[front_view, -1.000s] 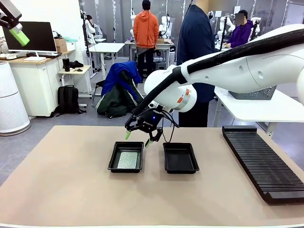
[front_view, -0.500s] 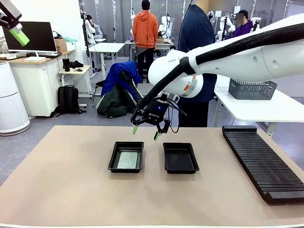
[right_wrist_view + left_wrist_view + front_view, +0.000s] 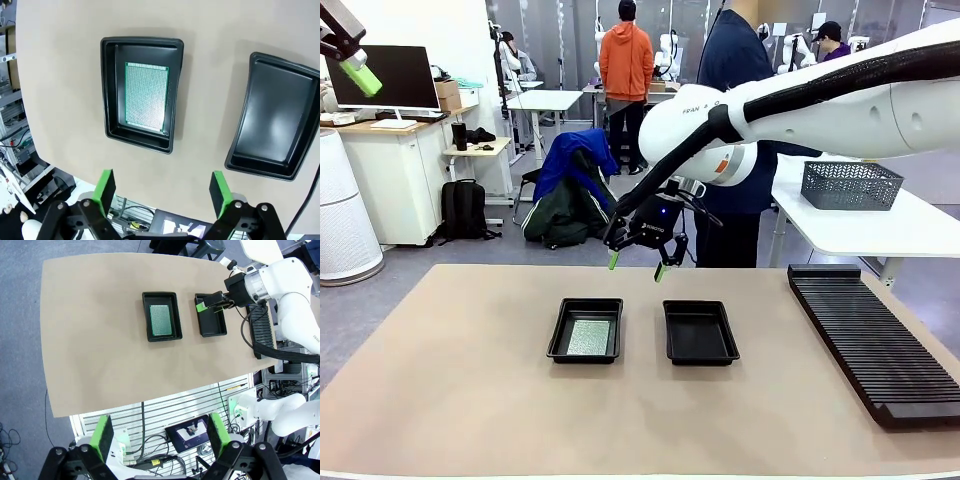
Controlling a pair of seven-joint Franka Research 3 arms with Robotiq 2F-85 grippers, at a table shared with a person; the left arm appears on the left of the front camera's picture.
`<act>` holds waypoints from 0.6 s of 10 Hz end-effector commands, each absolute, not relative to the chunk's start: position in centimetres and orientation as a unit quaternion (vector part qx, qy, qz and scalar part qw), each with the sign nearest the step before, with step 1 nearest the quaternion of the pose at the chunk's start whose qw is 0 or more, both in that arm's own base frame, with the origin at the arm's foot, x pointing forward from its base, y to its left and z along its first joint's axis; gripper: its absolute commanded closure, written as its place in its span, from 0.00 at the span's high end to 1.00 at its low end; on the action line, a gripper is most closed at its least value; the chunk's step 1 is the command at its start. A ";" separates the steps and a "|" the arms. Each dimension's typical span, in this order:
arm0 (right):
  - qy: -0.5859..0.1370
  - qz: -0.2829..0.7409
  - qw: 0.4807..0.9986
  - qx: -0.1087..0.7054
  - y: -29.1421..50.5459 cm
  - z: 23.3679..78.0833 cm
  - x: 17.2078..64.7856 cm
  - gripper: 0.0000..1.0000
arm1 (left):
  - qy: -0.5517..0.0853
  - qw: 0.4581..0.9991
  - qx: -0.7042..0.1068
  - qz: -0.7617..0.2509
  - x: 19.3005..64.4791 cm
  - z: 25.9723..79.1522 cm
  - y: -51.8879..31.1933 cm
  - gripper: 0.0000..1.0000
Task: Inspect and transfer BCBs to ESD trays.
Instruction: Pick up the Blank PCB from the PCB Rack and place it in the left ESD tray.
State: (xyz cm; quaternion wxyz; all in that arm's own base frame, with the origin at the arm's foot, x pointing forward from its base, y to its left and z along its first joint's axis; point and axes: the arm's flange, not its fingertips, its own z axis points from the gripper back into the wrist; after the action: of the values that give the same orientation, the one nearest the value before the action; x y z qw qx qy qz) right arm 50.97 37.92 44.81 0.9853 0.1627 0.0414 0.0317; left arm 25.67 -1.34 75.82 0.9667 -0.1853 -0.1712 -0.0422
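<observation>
Now the right gripper (image 3: 636, 266) hovers above the counter (image 3: 470, 380), jaws spread wide, gripping nothing. One BCB (image 3: 588, 338) lies flat inside the left ESD tray (image 3: 584, 303); the right ESD tray (image 3: 700, 335) sits just beside it. Left gripper (image 3: 161, 435) hangs high, jaws wide, empty-handed

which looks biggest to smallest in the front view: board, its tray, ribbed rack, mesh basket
1. ribbed rack
2. tray and mesh basket: look alike, and the basket is farther off, so unranked
3. board
</observation>
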 end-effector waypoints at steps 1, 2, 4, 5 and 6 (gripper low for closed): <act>0.044 0.034 0.985 0.163 38.2 44.6 50.8 1.00 | -0.173 0.967 -0.185 -0.040 25.7 75.7 -1.3 1.00; 0.044 0.034 0.985 0.163 38.2 44.6 50.8 1.00 | -0.173 0.967 -0.185 -0.040 25.7 75.7 -1.3 1.00; 0.044 0.034 0.985 0.163 38.2 44.6 50.8 1.00 | -0.173 0.967 -0.185 -0.040 25.7 75.7 -1.3 1.00; 0.044 0.034 0.985 0.163 38.2 44.6 50.8 1.00 | -0.173 0.967 -0.185 -0.040 25.7 75.7 -1.3 1.00; 0.044 0.034 0.985 0.163 38.2 44.6 50.8 1.00 | -0.173 0.967 -0.185 -0.040 25.7 75.7 -1.3 1.00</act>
State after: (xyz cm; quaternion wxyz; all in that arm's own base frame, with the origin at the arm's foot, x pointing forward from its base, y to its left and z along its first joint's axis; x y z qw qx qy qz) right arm 50.82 38.14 44.58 0.9852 0.1621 0.0436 0.0336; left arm 25.67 -1.34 75.82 0.9667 -0.1853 -0.1712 -0.0422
